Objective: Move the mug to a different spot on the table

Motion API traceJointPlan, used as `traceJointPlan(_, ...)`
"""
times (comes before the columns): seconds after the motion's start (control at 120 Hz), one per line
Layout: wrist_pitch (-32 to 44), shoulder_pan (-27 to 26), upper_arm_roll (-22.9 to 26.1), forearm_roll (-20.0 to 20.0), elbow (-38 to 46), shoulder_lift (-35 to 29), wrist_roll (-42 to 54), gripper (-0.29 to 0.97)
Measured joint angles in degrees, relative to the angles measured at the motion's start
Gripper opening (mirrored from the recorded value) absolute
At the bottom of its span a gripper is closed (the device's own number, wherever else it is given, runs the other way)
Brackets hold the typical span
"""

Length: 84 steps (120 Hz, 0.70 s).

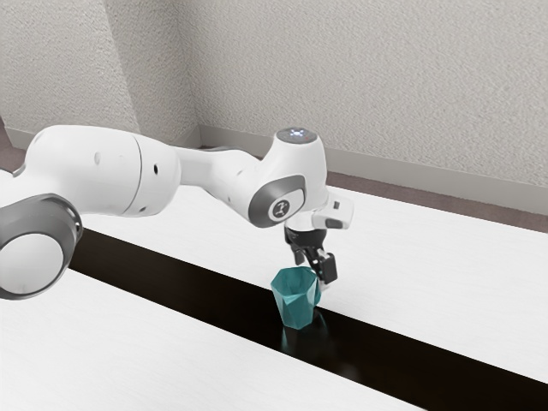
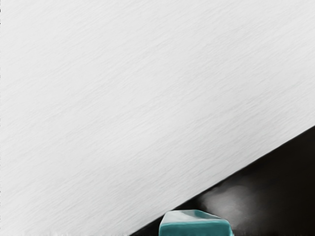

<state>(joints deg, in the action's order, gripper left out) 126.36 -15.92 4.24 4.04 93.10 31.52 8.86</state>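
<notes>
A teal faceted mug (image 1: 296, 299) stands upright on the black stripe (image 1: 171, 274) that crosses the white table (image 1: 428, 257). My gripper (image 1: 315, 267) hangs just over the mug's rim, on the side toward the exterior view's right, and reaches down to rim height. In the wrist view a teal part of the mug (image 2: 195, 223) lies right under my hand, at the border between the black stripe (image 2: 275, 196) and the white tabletop (image 2: 123, 98). Whether I have hold of the mug is not visible.
White tabletop stretches on both sides of the black stripe. A grey wall with a skirting board (image 1: 411, 167) runs behind the table's far edge. My arm's big white links (image 1: 94, 180) come in from the exterior view's left.
</notes>
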Motion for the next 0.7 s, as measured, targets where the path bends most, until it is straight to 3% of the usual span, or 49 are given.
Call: traceJointPlan(0.7,-0.49,-0.16,0.07,1.02,0.03,0.2,2.04,0.68)
